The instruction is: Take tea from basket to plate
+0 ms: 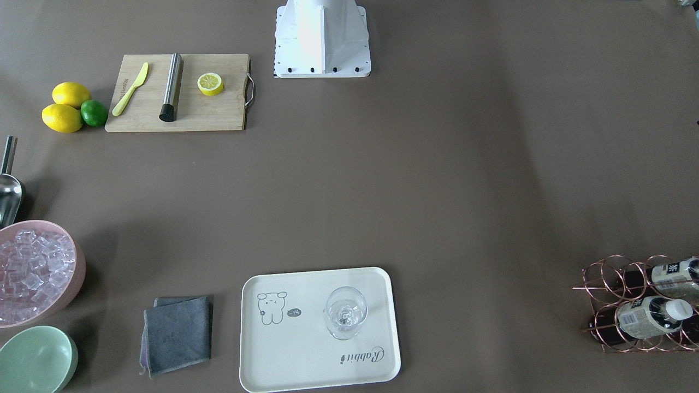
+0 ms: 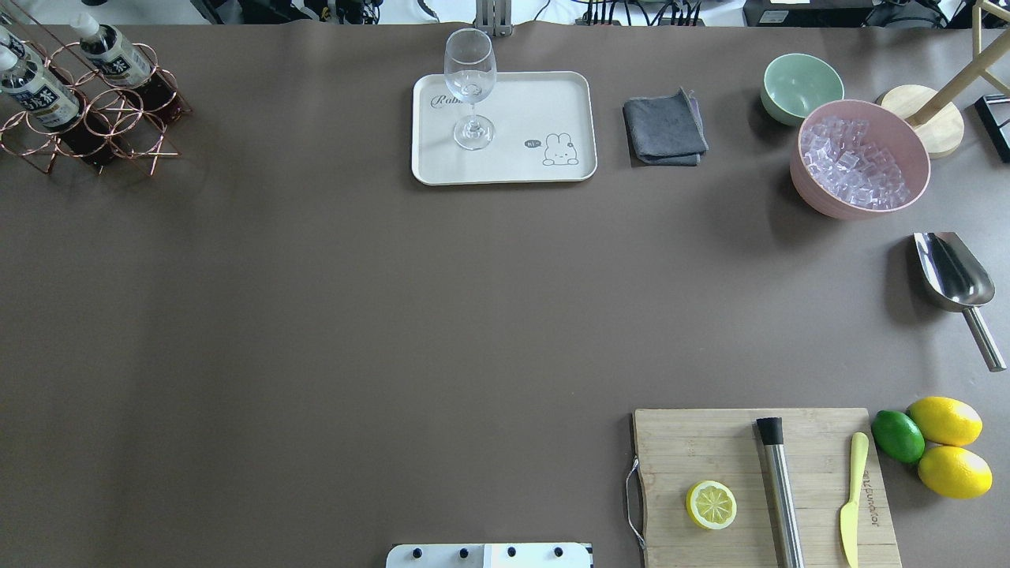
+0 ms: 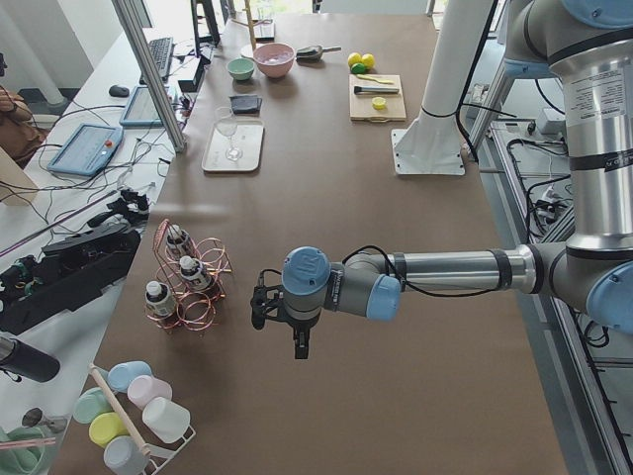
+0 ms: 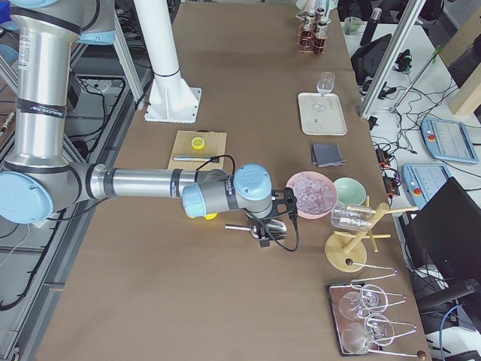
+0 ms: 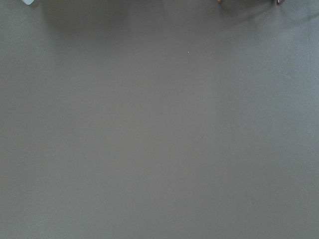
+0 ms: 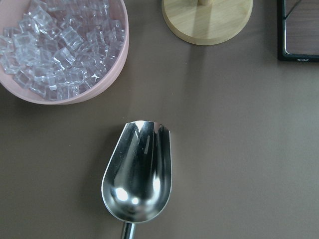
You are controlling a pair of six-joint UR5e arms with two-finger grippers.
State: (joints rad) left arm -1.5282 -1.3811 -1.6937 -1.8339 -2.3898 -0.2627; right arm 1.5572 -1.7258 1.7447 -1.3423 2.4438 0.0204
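**Progress.** No part of the transfer is done. The tea [image 3: 188,269] is in the basket [image 3: 198,297]; the left side view shows three bottles there. The basket is at the far corner of the worktop on the robot's left. The plate [image 1: 306,349] lies at the far edge, about midway along, well apart from the basket. It carries only a glass [image 1: 345,312] and no bottle. By my judgement the whole job remains: reach, grasp, lift out, carry along the far edge, set down clear of the glass.

**End effectors.** The left gripper [image 3: 279,329] hangs over bare worktop near the left end, near the basket but not touching it. The right gripper [image 4: 272,229] hangs over the scoop [image 6: 138,174] near the right end, beside the ice bowl [image 6: 65,94]. Each shows only in a side view. I cannot tell whether their jaws are parted or closed, though neither appears to hold a bottle.

**Limits of view.**
- The front and overhead views cut the basket off at the frame edge, and only two bottles show in the front one.
- I cannot tell which cell each bottle occupies.
- The left wrist view shows almost nothing but bare brown surface.
- Neither wrist view shows fingers.
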